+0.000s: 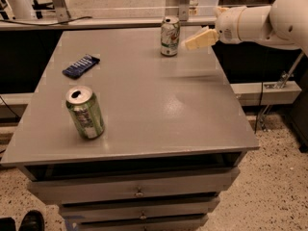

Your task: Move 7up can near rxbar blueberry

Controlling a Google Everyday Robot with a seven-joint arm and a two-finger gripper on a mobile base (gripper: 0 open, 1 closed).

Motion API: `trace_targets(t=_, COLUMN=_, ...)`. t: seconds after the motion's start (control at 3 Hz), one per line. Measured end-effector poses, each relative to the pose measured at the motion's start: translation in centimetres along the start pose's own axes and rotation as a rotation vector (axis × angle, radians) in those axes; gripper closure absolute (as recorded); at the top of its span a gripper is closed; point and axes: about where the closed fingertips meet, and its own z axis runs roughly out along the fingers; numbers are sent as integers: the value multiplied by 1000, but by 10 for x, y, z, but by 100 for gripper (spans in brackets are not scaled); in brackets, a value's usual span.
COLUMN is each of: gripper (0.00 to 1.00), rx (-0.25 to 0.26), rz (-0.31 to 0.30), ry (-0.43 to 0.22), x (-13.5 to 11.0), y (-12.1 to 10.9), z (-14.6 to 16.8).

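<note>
The 7up can (170, 36), pale with green marking and a silver top, stands upright at the far edge of the grey table (159, 105). The rxbar blueberry (81, 65), a flat dark blue wrapper, lies at the table's left side, well left of the can. My gripper (201, 39), cream-coloured on the end of the white arm (260, 20), reaches in from the right. It hovers just to the right of the 7up can at about the can's height, a small gap apart.
A brighter green can (85, 112) with an open top stands near the table's front left. Drawers (139, 191) sit under the tabletop. A rail and metal posts (57, 4) run behind the table.
</note>
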Motion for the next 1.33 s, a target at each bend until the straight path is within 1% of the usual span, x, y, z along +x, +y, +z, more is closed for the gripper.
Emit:
trace_targets(t=0.33, gripper=0, rx=0, rz=0, ry=0, x=0, y=0, z=0)
trace_targets(t=0.67, gripper=0, rx=34, rz=15, ry=-18, x=2, y=1, z=5)
trace_targets(t=1.0, gripper=0, rx=104, rz=45, ry=-45, x=0, y=1, z=14)
trace_targets(t=1.33, gripper=0, rx=146, rz=78, ry=-68, x=4, y=-4, z=28)
